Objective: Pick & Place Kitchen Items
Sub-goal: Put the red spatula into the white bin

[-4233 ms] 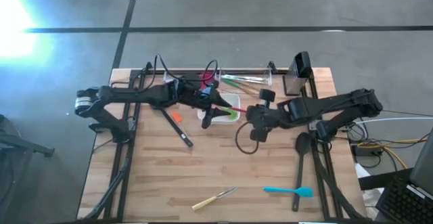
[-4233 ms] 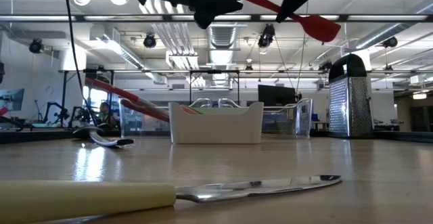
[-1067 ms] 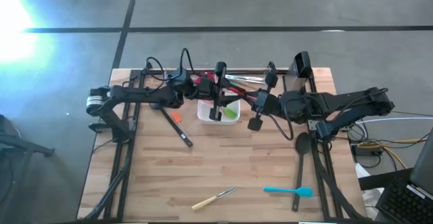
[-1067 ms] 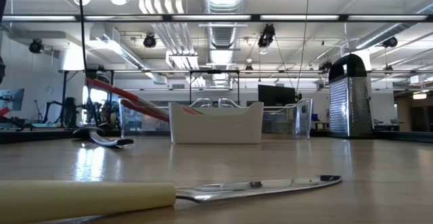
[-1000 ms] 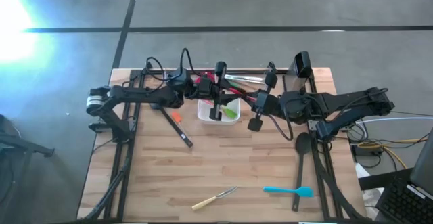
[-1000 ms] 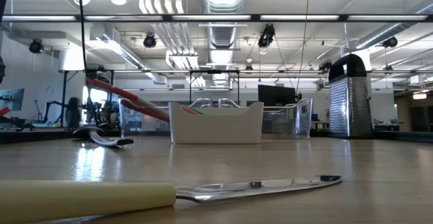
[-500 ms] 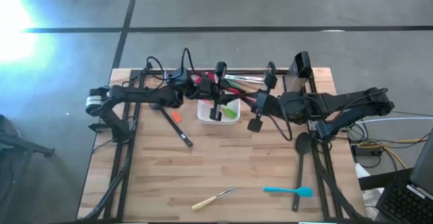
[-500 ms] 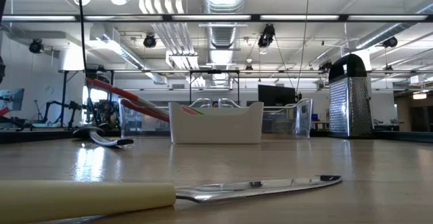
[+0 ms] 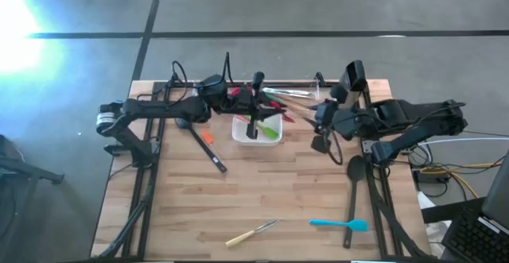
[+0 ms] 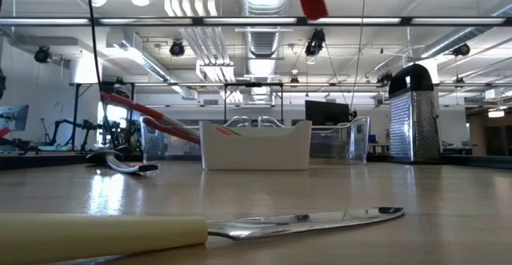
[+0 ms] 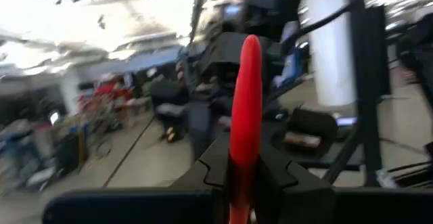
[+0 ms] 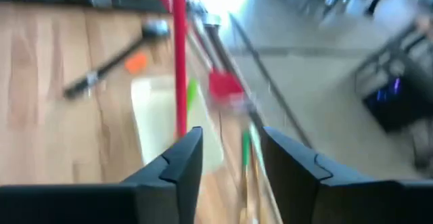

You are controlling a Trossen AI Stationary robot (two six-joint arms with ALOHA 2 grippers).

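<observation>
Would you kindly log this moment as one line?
left gripper: shut on red spatula | right gripper: open, near dish

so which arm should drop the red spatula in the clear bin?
Left. The left gripper is shut on the red spatula, beside the clear bin. The right gripper is open and holds nothing.

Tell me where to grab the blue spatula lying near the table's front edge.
Probably mid-handle, from straight above: the blue spatula lies flat on the table, its slim handle running along the front edge, so the fingers should close across its narrow width.
</observation>
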